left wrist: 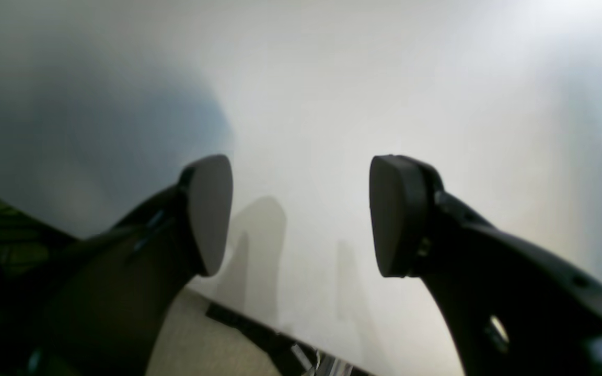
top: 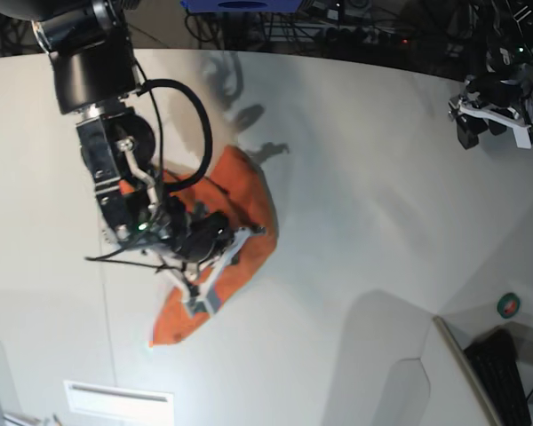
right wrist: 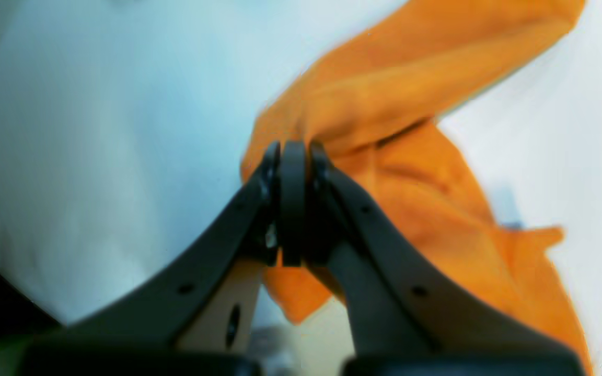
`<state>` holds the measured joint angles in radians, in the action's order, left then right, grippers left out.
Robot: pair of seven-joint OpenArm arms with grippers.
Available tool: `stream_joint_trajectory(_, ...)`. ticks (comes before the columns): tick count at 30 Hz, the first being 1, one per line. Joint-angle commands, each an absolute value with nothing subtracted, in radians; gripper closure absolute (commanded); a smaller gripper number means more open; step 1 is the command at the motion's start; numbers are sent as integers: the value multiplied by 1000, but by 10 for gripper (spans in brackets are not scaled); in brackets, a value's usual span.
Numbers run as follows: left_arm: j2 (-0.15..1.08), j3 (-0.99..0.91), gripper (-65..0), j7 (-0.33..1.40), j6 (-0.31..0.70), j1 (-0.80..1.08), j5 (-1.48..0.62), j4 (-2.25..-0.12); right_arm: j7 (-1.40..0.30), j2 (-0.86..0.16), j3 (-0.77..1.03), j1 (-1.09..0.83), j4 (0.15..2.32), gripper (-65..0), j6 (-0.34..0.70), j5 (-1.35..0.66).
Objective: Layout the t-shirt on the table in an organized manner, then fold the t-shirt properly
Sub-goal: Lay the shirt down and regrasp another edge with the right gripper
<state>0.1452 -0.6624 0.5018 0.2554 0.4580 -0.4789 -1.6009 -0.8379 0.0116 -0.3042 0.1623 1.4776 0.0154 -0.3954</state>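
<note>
The orange t-shirt [top: 249, 191] lies crumpled in a long bunch left of centre on the white table [top: 355, 222]. My right gripper [top: 249, 235] is above the table, over the bunch's middle. In the right wrist view its jaws [right wrist: 293, 149] are pressed together, and the folds of the t-shirt [right wrist: 411, 94] gather at their tips. My left gripper [top: 493, 115] hangs far off at the table's back right. The left wrist view shows it [left wrist: 301, 209] open over the bare table [left wrist: 332, 104], with nothing between its pads.
A green tape roll [top: 509, 305] sits on a lower surface beyond the table's right edge, near a black object [top: 502, 373]. Cables and equipment line the back edge [top: 338, 22]. A thin dark seam [top: 107, 293] runs down the table's left side.
</note>
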Motion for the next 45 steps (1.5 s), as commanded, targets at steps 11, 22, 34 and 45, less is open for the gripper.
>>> stream_joint_trajectory(11, 154, -657, -388, 483, 257, 449, -495, -1662, -776, 15, -720, 79, 1534, -35, -156, -415)
stream_joint_trajectory(22, 153, -656, -388, 644, 257, 403, -498, -1687, -779, -177, -283, -122, 1906, -251, -159, -415)
stream_joint_trajectory(34, 120, -664, -388, 644, 257, 389, -490, -1684, -888, -87, -384, 28, 1678, -345, -274, -414)
stream_joint_trajectory(45, 125, -668, -388, 642, 257, 417, -489, -1647, -842, -19, -562, 134, 1443, -347, -478, -414)
